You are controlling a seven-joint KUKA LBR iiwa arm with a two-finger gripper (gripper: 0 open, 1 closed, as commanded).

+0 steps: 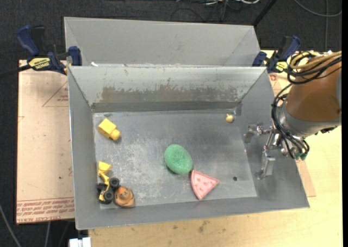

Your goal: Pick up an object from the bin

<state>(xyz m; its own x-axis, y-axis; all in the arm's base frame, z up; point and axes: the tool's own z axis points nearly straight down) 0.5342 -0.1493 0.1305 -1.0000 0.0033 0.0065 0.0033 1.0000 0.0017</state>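
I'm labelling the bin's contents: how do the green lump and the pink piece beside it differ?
The green lump is a rounded oval; the pink piece is a wedge with one curved edge. The green lump looks bulkier, the pink piece flatter. Both lie loose, side by side, on the bin floor.

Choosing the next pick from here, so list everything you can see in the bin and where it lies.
green oval foam lump: one, green, middle of the floor
pink triangular slice: one, pink, front, just right of the lump
yellow block: one, yellow, back left
yellow toy with black wheels: one, front-left corner
orange-brown round piece: one, front left, against the toy
small tan ball: one, tan, back right
grey metal bin: one, grey
gripper: one, metal, over the right wall
orange arm cover: one, right edge
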